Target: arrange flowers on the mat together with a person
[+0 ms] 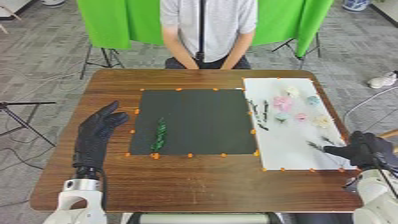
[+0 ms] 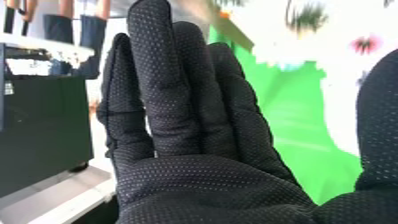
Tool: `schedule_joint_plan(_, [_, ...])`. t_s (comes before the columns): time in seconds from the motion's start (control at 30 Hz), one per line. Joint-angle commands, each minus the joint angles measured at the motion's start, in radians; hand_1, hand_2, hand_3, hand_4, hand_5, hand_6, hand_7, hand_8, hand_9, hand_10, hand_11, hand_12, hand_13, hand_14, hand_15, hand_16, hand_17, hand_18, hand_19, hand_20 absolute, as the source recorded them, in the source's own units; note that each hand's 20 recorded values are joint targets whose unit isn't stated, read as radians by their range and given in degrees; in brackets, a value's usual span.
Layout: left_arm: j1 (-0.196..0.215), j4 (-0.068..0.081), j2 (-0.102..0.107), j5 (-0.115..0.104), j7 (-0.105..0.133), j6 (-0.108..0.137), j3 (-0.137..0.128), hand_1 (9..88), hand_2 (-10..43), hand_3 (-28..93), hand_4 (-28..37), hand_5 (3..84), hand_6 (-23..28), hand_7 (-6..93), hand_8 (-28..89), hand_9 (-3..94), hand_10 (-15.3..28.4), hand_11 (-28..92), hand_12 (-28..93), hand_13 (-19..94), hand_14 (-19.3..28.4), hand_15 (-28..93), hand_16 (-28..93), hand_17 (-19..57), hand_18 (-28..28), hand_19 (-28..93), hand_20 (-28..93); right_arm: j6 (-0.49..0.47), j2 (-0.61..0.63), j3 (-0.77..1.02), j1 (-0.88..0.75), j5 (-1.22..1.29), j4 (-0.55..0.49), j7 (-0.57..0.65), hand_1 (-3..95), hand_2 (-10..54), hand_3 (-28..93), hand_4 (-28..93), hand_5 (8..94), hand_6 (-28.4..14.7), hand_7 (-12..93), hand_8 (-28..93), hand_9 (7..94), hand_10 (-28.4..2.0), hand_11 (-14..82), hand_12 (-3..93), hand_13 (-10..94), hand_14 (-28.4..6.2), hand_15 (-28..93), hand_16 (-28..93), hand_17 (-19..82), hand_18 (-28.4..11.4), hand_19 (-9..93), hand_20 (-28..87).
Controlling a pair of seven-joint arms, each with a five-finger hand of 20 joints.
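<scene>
Fingers [image 2: 164, 80] of right hand [image 1: 364, 151]: straight, side by side with slight gaps, thumb well off; I can't tell contact.
Views: wrist gives me palm and finger spread; head puts that hand at the white mat's [image 1: 289, 150] right edge, near a dark sprig [image 1: 314, 146].
Left hand [image 1: 91, 137]: relaxed, gently bent, left of the black mat [image 1: 200, 122].
Green leafy stem [image 1: 161, 134]: on the black mat, towards its left edge.
Pink flower [image 1: 282, 103]: on the white mat.
Table [image 1: 187, 187]: brown wood.
Room: green cloth [image 1: 289, 22], grey floor [image 1: 53, 65].
</scene>
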Motion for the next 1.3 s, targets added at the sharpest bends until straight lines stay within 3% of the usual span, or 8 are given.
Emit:
schedule_joint_plan(0.03, [0.014, -0.004, 0.000, 0.006, -0.015, 0.004, 0.001, 22.5, -2.5, 68, -20.5, 50.3, 2.9, 12.4, -5, 50.8, 15.1, 21, 17, 39, 18.6, 27, 4, 5.7, 14.6, 11, 21, -0.008, 0.017, -0.030, 0.006, -0.023, 0.040, 0.029, 25.5, -9.5, 63, -28, 62.9, -7.7, 10, -5, 69.6, -18.0, 17.1, 22.2, 71, -12.2, 39, 28, 32, -22.2, 59, 44])
schedule_joint_plan(0.43, [0.007, -0.002, -0.003, 0.009, -0.017, 0.003, 0.001, 22.7, -2.5, 68, -20.5, 50.3, 3.0, 12.2, -5, 50.7, 15.1, 21, 17, 39, 18.6, 27, 4, 5.7, 14.5, 11, 21, 0.149, 0.034, -0.115, 0.034, -0.068, 0.124, 0.024, 41.0, -9.5, 66, -28, 77.2, -1.0, 19, -7, 85.4, -11.6, 23.9, 23.0, 87, -3.3, 48, 33, 45, -20.4, 76, 47])
schedule_joint_plan(0.5, [0.009, -0.002, -0.003, 0.009, -0.016, 0.002, 0.000, 22.7, -2.5, 68, -20.6, 50.3, 3.0, 12.2, -5, 50.6, 15.1, 21, 17, 38, 18.7, 27, 4, 5.7, 14.5, 11, 21, 0.172, 0.034, -0.122, 0.037, -0.059, 0.125, 0.021, 46.5, -9.5, 60, -28, 78.8, -0.6, 19, 5, 87.5, -11.1, 24.5, 23.5, 89, -2.7, 48, 33, 47, -19.7, 78, 45])
schedule_joint_plan(0.53, [0.009, -0.002, -0.003, 0.009, -0.016, 0.003, 0.000, 22.7, -2.5, 68, -20.6, 50.3, 3.0, 12.2, -5, 50.6, 15.1, 21, 17, 38, 18.7, 27, 4, 5.7, 14.5, 11, 21, 0.184, 0.036, -0.125, 0.039, -0.051, 0.125, 0.022, 64.8, -9.5, 15, 0, 80.5, -0.3, 18, 10, 89.0, -10.7, 24.2, 24.6, 90, -2.1, 48, 32, 48, -19.3, 80, 42])
schedule_joint_plan(0.57, [0.011, -0.003, -0.005, 0.008, -0.016, 0.003, -0.001, 22.7, -2.5, 68, -20.5, 50.3, 3.0, 12.3, -5, 50.7, 15.1, 21, 17, 38, 18.7, 27, 4, 5.7, 14.5, 11, 21, 0.191, 0.036, -0.126, 0.041, -0.030, 0.122, 0.024, 74.4, -9.5, -7, 14, 81.9, -0.1, 18, 13, 90.7, -10.0, 23.4, 26.9, 92, -1.7, 48, 33, 50, -19.0, 82, 41])
schedule_joint_plan(0.63, [0.013, -0.004, -0.005, 0.007, -0.016, 0.003, -0.002, 22.9, -2.4, 67, -20.6, 50.3, 3.0, 12.3, -5, 50.7, 15.1, 21, 17, 38, 18.7, 27, 4, 5.6, 14.5, 11, 21, 0.214, 0.035, -0.121, 0.044, 0.013, 0.114, 0.032, 83.1, -9.5, -25, 30, 84.6, 0.6, 19, 15, 93.1, -8.5, 22.3, 30.8, 93, -1.1, 50, 32, 52, -18.3, 84, 38])
schedule_joint_plan(0.77, [0.016, -0.005, -0.006, 0.005, -0.017, 0.003, -0.003, 22.8, -2.4, 67, -20.4, 50.3, 2.9, 12.3, -5, 50.7, 15.1, 21, 17, 39, 18.7, 27, 4, 5.6, 14.5, 11, 21, 0.233, 0.017, -0.091, 0.050, 0.100, 0.078, 0.049, 86.8, -9.5, -28, 40, 87.4, 1.3, 20, 15, 93.7, -7.2, 26.1, 30.6, 94, -0.1, 54, 28, 56, -17.3, 86, 36])
schedule_joint_plan(1.3, [0.017, -0.005, -0.004, 0.004, -0.035, -0.001, -0.010, 22.5, -2.4, 67, -20.5, 50.1, 2.9, 12.2, -5, 50.4, 15.1, 21, 17, 38, 18.7, 27, 4, 5.4, 14.5, 11, 21, 0.305, -0.108, -0.169, 0.256, 0.382, -0.123, 0.013, 88.3, -9.5, -28, 42, 88.5, 0.7, 20, 15, 93.7, -7.4, 30.0, 28.0, 94, 0.4, 58, 24, 58, -16.7, 88, 33])
